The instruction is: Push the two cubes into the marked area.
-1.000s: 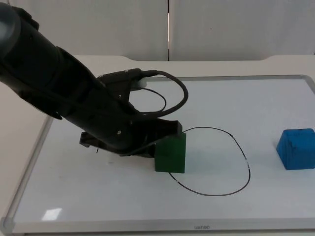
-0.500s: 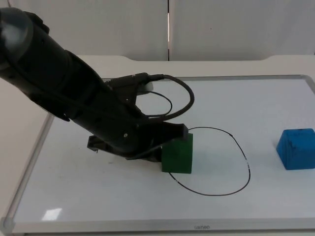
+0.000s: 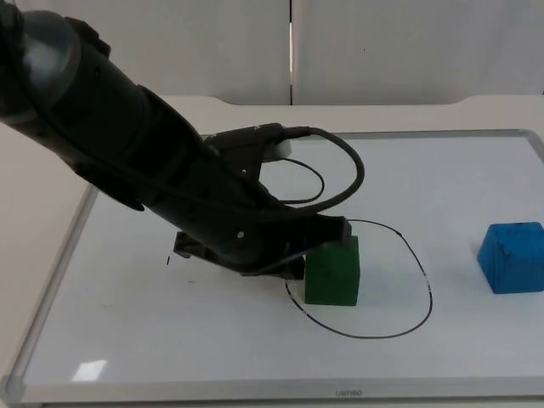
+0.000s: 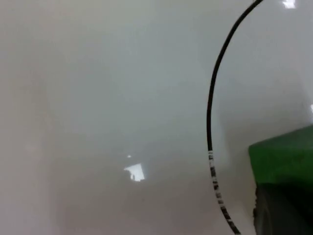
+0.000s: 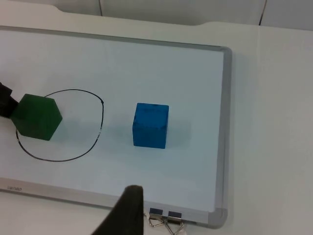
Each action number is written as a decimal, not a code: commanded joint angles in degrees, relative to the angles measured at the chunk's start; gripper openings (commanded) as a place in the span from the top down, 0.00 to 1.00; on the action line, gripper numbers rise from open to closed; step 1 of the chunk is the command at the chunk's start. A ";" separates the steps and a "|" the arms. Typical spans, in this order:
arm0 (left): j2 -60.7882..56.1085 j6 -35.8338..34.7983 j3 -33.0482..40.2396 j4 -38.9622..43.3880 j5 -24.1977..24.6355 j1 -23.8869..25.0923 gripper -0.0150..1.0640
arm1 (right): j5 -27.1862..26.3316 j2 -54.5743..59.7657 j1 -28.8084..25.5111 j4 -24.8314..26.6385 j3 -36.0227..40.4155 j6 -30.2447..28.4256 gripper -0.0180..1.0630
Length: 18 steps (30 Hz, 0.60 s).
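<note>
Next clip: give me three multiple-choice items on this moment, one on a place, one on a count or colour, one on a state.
1. Where is the green cube?
A. just inside the drawn outline's left edge
B. beside the blue cube
C. off the whiteboard

2. How many cubes lie fully outside the outline?
A. none
B. one
C. two

3. What touches the green cube?
A. nothing
B. the left hand
C. the blue cube

A: it sits just inside the line's left side.
B: only the blue cube sits well to the right.
B: the left hand presses against its left face.

A fixed top camera looks down and forward across the whiteboard (image 3: 476, 178). The left wrist camera sits very close to it; the right wrist camera looks from farther back. All three share the green cube (image 3: 332, 270) (image 4: 283, 159) (image 5: 37, 117) and drawn outline (image 3: 408, 246) (image 4: 211, 122) (image 5: 100, 122).
</note>
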 commanded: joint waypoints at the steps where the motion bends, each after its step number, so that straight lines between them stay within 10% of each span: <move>1: 0.02 -0.02 -0.35 -0.07 0.02 -0.36 0.99 | -0.47 -0.08 -0.40 -0.05 0.49 -0.03 0.01; 18: -14.83 -0.23 0.37 11.48 -1.18 -0.20 0.99 | -0.47 -0.08 -0.40 -0.05 0.49 -0.03 0.01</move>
